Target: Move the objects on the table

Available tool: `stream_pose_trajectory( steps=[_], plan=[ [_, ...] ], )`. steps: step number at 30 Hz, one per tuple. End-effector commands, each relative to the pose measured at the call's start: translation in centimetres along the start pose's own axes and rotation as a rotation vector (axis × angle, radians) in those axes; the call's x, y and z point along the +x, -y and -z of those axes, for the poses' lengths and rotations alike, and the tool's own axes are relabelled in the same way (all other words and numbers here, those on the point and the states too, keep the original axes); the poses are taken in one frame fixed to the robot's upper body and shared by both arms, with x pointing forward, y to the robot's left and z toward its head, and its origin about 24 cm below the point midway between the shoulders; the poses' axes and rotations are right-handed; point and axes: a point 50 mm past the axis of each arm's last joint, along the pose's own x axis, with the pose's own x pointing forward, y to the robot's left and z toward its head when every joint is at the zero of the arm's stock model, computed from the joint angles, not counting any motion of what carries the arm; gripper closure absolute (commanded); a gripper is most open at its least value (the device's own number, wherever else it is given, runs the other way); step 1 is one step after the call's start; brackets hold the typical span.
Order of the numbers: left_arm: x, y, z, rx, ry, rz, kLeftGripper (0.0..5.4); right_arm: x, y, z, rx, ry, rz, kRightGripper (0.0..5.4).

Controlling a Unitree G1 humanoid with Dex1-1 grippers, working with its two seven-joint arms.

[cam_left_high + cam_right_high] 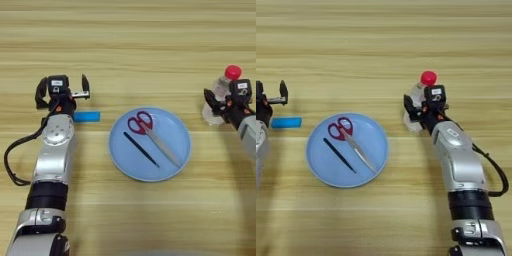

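Note:
A round blue plate [172,120] lies mid-table. On it rest red-handled scissors [151,132], handles toward the far side, blades pointing to the near right. A small flat blue strip [87,116] lies on the table just left of the plate. My left gripper [62,89] hovers open just beyond and left of the strip, holding nothing. A clear bottle with a red cap [417,102] stands right of the plate. My right gripper [426,109] is right up against it, half open, with one finger [408,107] crossing the bottle's left side. The other finger is hidden.
A thin black stick [141,149] lies on the plate beside the scissors. The wooden table [130,45] stretches away beyond the arms. Both forearms reach in from the near edge, left and right of the plate.

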Motion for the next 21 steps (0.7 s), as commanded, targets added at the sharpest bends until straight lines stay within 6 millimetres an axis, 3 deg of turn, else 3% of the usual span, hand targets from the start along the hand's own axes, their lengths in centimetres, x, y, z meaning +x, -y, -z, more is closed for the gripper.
stream_pose_trajectory(
  steps=[1,3,5,18,21],
  plan=[
    [0.0,0.1,0.0,0.016,-0.001,-0.001,0.00,-0.5,-0.3,2.5,0.016,-0.108,-0.007,2.22],
    [0.0,0.1,0.0,0.016,-0.001,-0.001,0.00,-0.4,-0.3,2.5,0.014,-0.108,-0.002,2.20],
    [0.0,0.1,-0.1,0.016,-0.001,-0.001,0.00,-0.4,-0.2,2.5,0.013,-0.107,0.005,1.73],
    [0.0,0.1,0.0,0.016,-0.002,-0.001,0.00,-0.3,0.0,1.2,-0.024,-0.027,0.014,0.09],
    [0.0,0.1,0.0,0.016,-0.002,-0.001,0.00,-0.4,0.0,1.1,-0.027,-0.019,0.014,0.04]
  ],
)
